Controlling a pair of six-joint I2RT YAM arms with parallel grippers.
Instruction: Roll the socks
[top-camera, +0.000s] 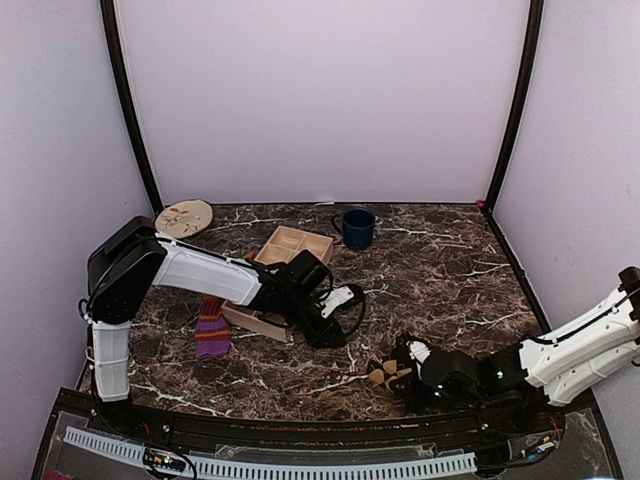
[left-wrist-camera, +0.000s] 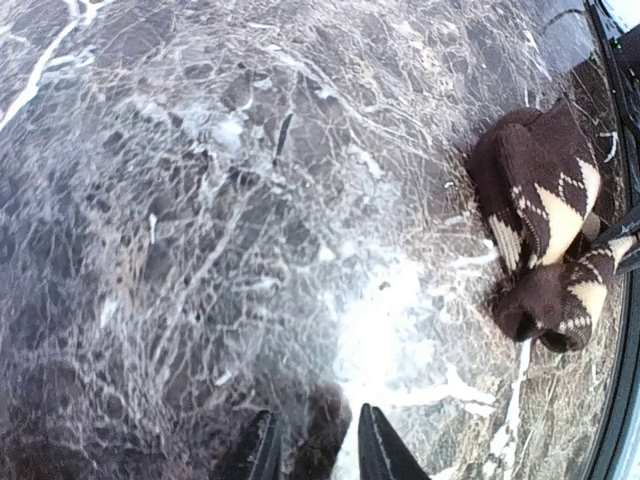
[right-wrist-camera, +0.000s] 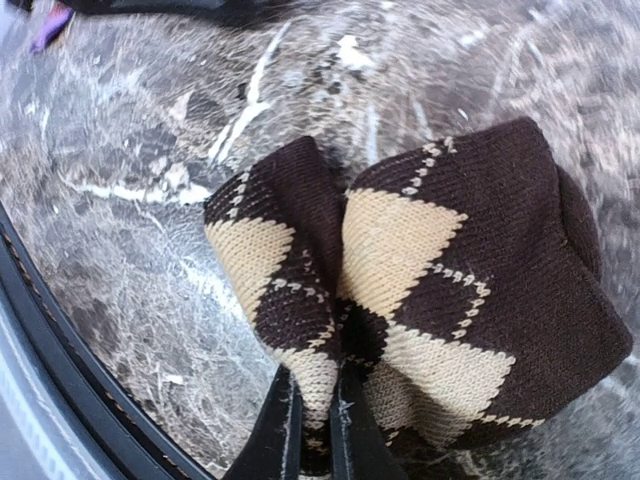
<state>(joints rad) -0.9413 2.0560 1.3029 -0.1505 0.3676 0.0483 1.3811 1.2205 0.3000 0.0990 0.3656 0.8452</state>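
The dark brown sock (top-camera: 384, 373) with tan argyle diamonds lies bunched near the table's front edge. My right gripper (top-camera: 404, 369) is shut on a fold of it. In the right wrist view the two fingertips (right-wrist-camera: 282, 428) pinch the knit of the brown sock (right-wrist-camera: 450, 290). The purple striped sock (top-camera: 212, 330) lies flat at the left, under my left arm. My left gripper (top-camera: 335, 328) hovers mid-table, left of the brown sock (left-wrist-camera: 545, 230). It (left-wrist-camera: 315, 450) stands open over bare marble with nothing between its fingers.
A wooden compartment tray (top-camera: 290, 246) stands behind my left arm, with its near end showing beneath the forearm. A blue mug (top-camera: 355, 228) is at the back centre and a round wooden disc (top-camera: 184, 217) at the back left. The table's black front rail (right-wrist-camera: 60, 330) runs close to the brown sock.
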